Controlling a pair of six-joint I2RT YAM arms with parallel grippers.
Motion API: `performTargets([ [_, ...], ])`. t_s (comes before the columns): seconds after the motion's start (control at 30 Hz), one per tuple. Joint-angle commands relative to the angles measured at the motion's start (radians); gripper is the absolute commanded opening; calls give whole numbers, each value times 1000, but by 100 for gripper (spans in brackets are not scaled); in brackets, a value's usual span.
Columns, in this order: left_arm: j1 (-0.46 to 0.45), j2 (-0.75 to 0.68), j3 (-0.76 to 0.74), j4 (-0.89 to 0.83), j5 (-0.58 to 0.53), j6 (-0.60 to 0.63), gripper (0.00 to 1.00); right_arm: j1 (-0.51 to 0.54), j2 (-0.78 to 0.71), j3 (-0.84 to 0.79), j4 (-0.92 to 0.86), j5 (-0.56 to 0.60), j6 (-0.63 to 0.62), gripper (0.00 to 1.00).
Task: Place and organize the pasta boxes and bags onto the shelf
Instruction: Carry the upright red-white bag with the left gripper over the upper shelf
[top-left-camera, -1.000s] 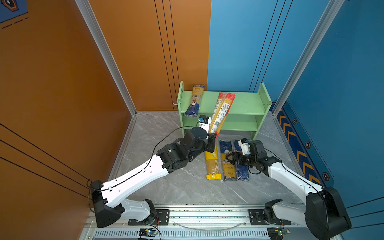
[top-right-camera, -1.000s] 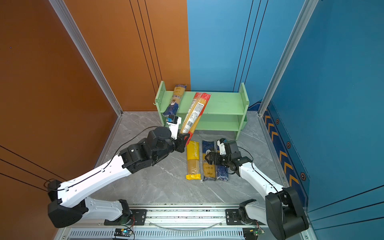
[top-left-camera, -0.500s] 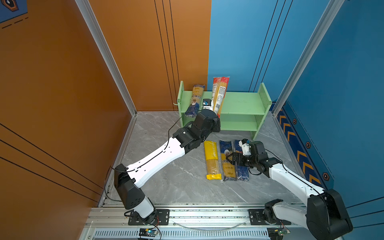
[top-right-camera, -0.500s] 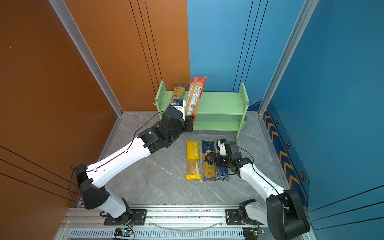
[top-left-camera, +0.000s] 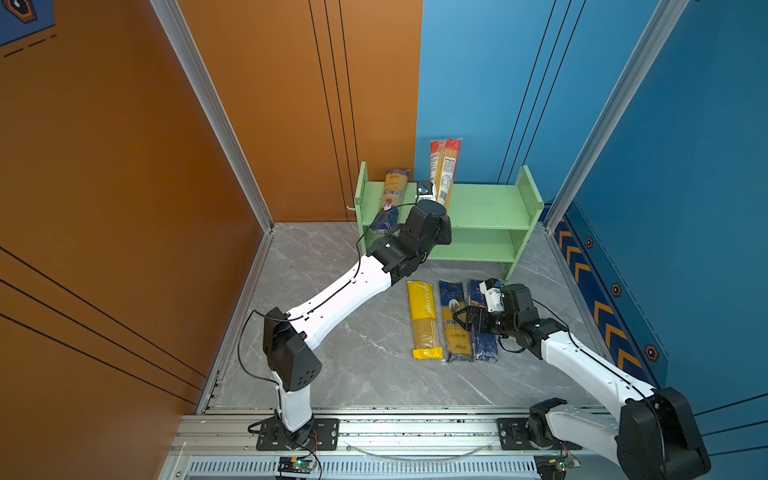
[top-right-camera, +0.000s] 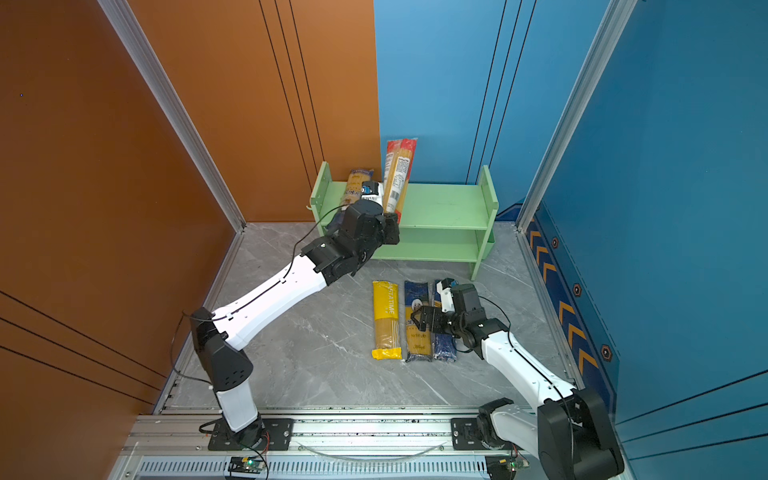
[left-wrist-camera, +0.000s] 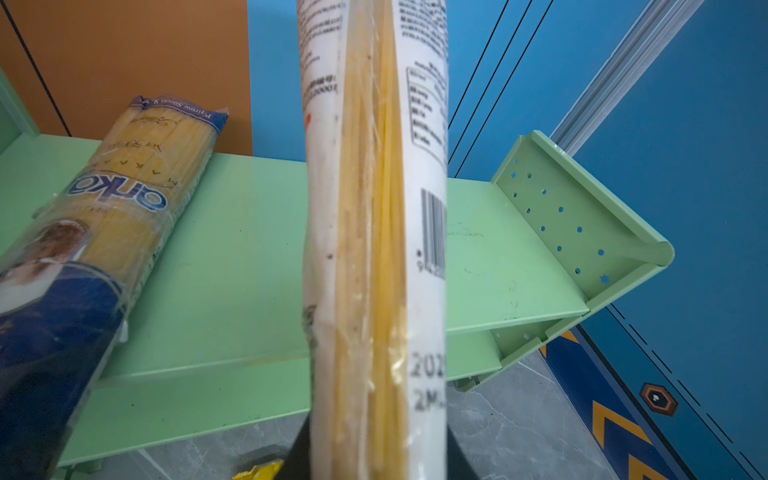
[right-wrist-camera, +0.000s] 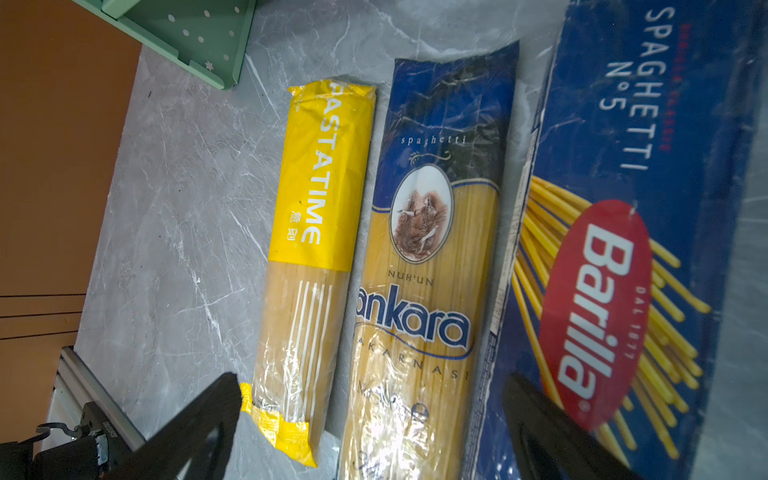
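My left gripper (top-left-camera: 438, 208) (left-wrist-camera: 376, 457) is shut on the lower end of the red-ended clear bag (top-left-camera: 444, 170) (top-right-camera: 398, 174) (left-wrist-camera: 374, 208), holding it nearly upright over the top tier of the light-green shelf (top-left-camera: 486, 203) (top-right-camera: 440, 208) (left-wrist-camera: 232, 266). An ankara bag (top-left-camera: 390, 195) (left-wrist-camera: 124, 187) lies on that tier by the left side panel, its blue end sticking out over the front edge. On the floor lie a yellow bag (top-left-camera: 424, 320) (right-wrist-camera: 316, 249), a second ankara bag (right-wrist-camera: 424, 270) and the Barilla pack (right-wrist-camera: 623, 249), side by side. My right gripper (top-left-camera: 467, 318) (right-wrist-camera: 372, 386) hangs open just above them.
The shelf stands against the back wall, across the seam of the orange (top-left-camera: 291, 104) and blue (top-left-camera: 478, 83) panels. A blue side wall (top-left-camera: 685, 208) runs close on the right. Grey marble floor (top-left-camera: 353, 353) reaches the front rail (top-left-camera: 395, 428).
The left arm has carried the red-ended bag up from a slant in front of the shelf to nearly upright over the top tier. The right arm has stayed still.
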Motion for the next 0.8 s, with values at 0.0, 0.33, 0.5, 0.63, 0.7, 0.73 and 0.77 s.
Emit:
performTargets([
  [0.0, 16, 16, 122, 97, -76, 28, 0, 3, -28, -18, -6, 32, 14, 95],
  [0.33, 22, 113, 226, 45, -133, 57, 0, -6, -57, -41, -9, 37, 11, 96],
  [0.5, 22, 129, 241, 42, -165, 89, 0, -8, -50, -42, -3, 32, 11, 96],
  [0.63, 24, 136, 249, 38, -179, 107, 0, -8, -43, -44, 4, 31, 12, 96],
  [0.7, 27, 141, 255, 39, -185, 111, 0, -8, -42, -44, 8, 31, 14, 96],
  [0.73, 29, 145, 259, 37, -185, 111, 0, -8, -40, -44, 9, 31, 15, 96],
  [0.77, 30, 148, 264, 34, -184, 111, 0, -8, -39, -44, 12, 31, 16, 96],
])
